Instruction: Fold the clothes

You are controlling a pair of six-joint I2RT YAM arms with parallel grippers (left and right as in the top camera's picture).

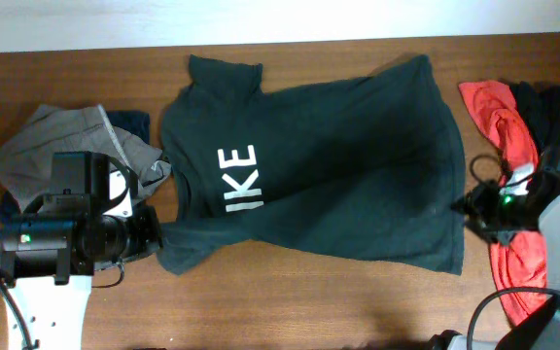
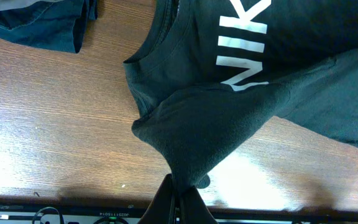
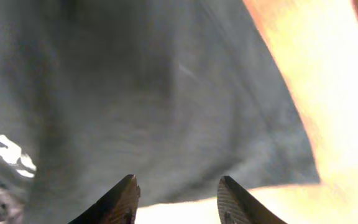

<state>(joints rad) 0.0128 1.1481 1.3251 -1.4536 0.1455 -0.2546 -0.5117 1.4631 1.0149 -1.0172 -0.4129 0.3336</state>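
Pinching the T-shirt [image 2: 229, 130] between closed left gripper [image 2: 179, 196] jaws.
Spread open on the right gripper [image 3: 178, 199], its fabric just ahead.

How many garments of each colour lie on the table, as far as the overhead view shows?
Dark green T-shirt: 1
Grey garment: 1
Dark blue garment: 1
Red top: 1
Black top: 1
Total: 5

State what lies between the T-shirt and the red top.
A narrow strip of bare table, seen from overhead, with the right gripper over its lower part, between T-shirt and red top.
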